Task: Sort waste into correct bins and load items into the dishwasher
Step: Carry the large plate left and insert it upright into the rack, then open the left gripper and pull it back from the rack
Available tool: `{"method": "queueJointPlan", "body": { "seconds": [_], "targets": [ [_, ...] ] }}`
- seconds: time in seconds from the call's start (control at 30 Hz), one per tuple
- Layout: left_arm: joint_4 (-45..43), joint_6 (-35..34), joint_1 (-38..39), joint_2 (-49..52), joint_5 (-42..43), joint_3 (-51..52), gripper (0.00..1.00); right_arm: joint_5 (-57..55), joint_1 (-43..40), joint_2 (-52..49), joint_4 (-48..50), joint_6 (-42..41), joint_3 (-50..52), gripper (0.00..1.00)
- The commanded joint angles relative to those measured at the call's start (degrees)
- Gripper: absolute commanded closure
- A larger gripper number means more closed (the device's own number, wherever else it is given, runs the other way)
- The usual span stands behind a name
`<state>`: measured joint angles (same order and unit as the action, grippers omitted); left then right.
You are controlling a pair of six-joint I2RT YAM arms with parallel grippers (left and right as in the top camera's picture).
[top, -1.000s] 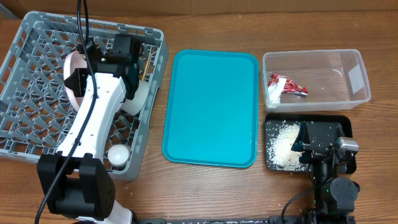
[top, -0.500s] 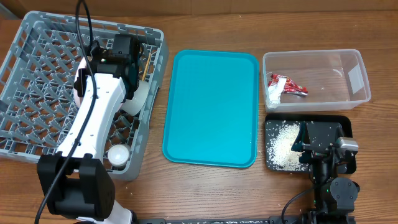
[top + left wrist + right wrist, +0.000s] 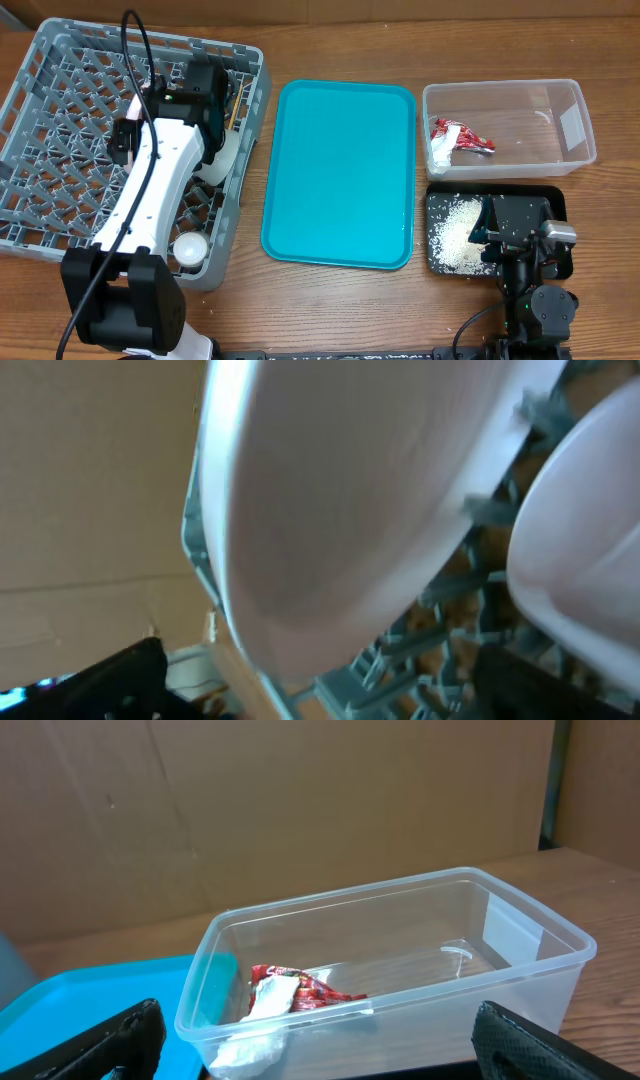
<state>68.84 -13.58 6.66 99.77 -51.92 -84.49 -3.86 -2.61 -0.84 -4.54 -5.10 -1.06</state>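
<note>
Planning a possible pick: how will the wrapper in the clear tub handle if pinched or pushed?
The wrapper looks crumpled and thin, so probably floppy, crushing under a pinch. It seems very light, so a push may just slide it along the tub floor. Rolling seems unlikely.

Overhead, a warm brown wood-grain surface point(image 3: 330, 300) fills the view from edge to edge. The grain runs left to right and the light is soft and even, with no hard shadows. From the right wrist, a plain brown cardboard wall point(image 3: 300, 810) rises behind the surface's far edge, marked by faint creases. A dark upright strip point(image 3: 553, 780) stands at the far right corner. The left wrist catches the same brown board, blurred.
</note>
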Motion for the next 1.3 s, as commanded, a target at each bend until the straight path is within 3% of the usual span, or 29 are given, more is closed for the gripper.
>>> {"method": "queueJointPlan", "body": {
  "seconds": [0.0, 0.17, 0.3, 0.43, 0.57, 0.87, 1.03, 1.27],
  "targets": [
    [4.74, -4.87, 0.5, -0.2, 0.52, -4.79, 0.0, -0.48, -0.02, 0.68, 0.35, 0.24, 0.61, 0.0],
    [11.3, -5.97, 0.55, -0.24, 2.47, -13.42, 0.0, -0.48, -0.02, 0.68, 0.37, 0.24, 0.61, 0.0],
    [15.02, -5.95, 0.55, -0.26, 9.49, -19.3, 0.0, -0.48, -0.02, 0.68, 0.35, 0.24, 0.61, 0.0],
    [16.04, -5.49, 0.57, -0.66, 24.7, -24.7, 0.0, -0.48, -0.02, 0.68, 0.37, 0.24, 0.61, 0.0],
    [17.75, 2.27, 1.84, -2.93, 39.65, -30.45, 0.0, -0.48, -0.02, 0.68, 0.37, 0.24, 0.61, 0.0],
    [19.3, 3.69, 5.62, -21.64, 40.22, -34.4, 0.0, -0.48, -0.02, 0.68, 0.37, 0.24, 0.61, 0.0],
    [23.04, 2.78, 5.77, -30.29, 48.11, -34.38, 0.0, -0.48, -0.02, 0.68, 0.35, 0.24, 0.61, 0.0],
    [27.96, 2.21, 5.75, -33.97, 57.75, -34.38, 0.0, -0.48, -0.02, 0.68, 0.37, 0.24, 0.61, 0.0]
  ]
}}
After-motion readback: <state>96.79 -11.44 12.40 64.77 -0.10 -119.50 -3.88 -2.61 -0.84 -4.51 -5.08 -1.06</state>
